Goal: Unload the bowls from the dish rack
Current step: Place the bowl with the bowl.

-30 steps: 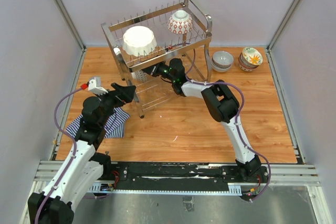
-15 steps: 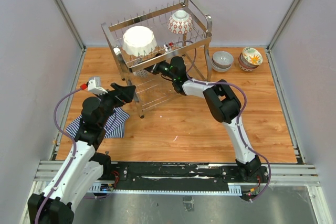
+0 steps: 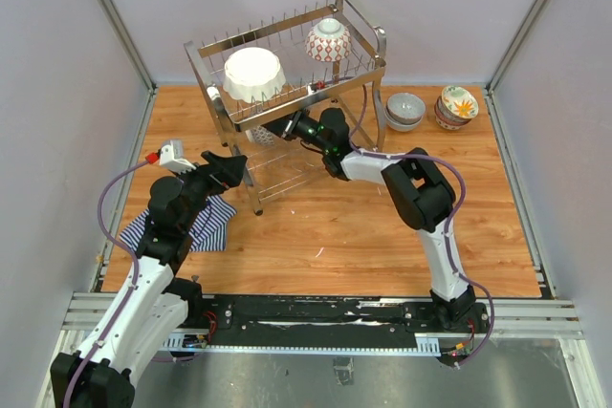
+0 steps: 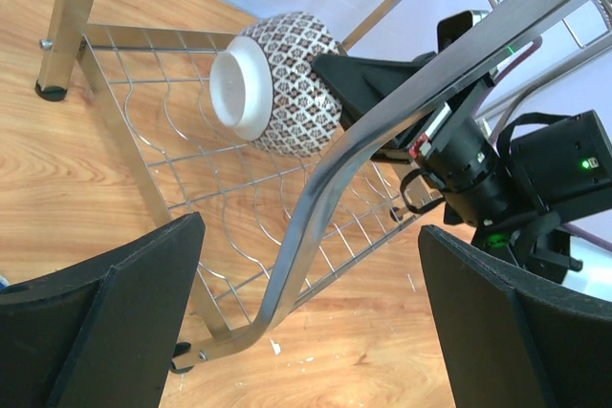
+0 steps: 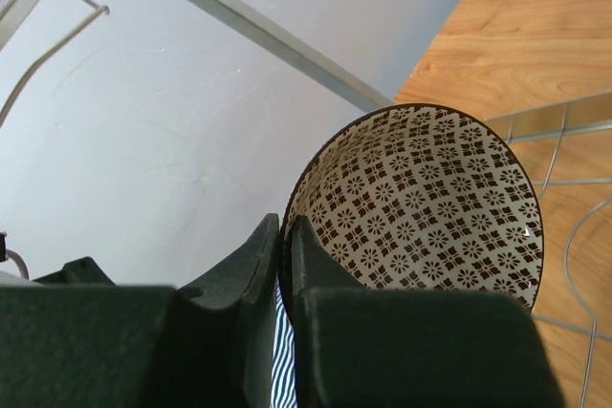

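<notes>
Wooden table (image 3: 363, 236), one rack (image 3: 292, 64) (three bowls (image 3: 253, 74) inside)

My two-tier chrome wire dish rack (image 3: 381, 45) stands at the wooden table's (image 3: 363, 226) 12 o'clock. Its upper tier holds a large white scalloped bowl (image 3: 253, 74) at 9 and a red-lattice ceramic bowl (image 3: 328, 41) at 3. In the lower tier, my right gripper (image 5: 285, 265) pinches a brown-patterned ceramic bowl (image 4: 287, 83). Stacked small ceramic bowls (image 3: 405, 109) sit at 2, a blue-white striped cloth (image 3: 212, 222) at 8.
</notes>
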{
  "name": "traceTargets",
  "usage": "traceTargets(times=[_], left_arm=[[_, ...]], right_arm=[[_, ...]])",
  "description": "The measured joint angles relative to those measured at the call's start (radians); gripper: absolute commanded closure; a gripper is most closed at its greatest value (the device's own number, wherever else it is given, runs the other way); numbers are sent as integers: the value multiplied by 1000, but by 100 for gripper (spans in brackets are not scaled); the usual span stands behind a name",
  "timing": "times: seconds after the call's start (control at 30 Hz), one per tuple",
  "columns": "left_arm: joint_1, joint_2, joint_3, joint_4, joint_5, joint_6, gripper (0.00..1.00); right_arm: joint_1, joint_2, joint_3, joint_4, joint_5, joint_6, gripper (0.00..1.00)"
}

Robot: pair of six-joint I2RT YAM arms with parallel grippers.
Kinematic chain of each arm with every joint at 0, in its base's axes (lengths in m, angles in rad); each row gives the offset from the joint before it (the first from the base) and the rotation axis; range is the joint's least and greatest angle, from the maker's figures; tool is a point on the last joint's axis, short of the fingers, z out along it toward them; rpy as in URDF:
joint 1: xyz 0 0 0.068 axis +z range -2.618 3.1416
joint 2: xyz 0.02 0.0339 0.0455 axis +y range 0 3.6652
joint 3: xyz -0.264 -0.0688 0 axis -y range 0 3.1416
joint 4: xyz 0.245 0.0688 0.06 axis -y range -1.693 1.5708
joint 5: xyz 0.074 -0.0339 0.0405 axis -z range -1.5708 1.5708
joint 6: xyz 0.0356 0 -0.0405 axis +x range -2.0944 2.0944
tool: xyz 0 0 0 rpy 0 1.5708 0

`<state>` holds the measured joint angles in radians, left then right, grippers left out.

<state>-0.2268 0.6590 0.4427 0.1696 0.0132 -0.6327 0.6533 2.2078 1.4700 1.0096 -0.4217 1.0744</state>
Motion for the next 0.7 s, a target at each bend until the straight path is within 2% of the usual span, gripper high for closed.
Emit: traceTargets(times=[0.43, 0.7], left_arm=[[0, -3, 0, -31, -10, 1, 0], [0, -38, 0, -48, -22, 5, 0]], right_arm=[[60, -133, -186, 15, 3, -42, 99], [95, -289, -331, 14, 25, -106, 99]])
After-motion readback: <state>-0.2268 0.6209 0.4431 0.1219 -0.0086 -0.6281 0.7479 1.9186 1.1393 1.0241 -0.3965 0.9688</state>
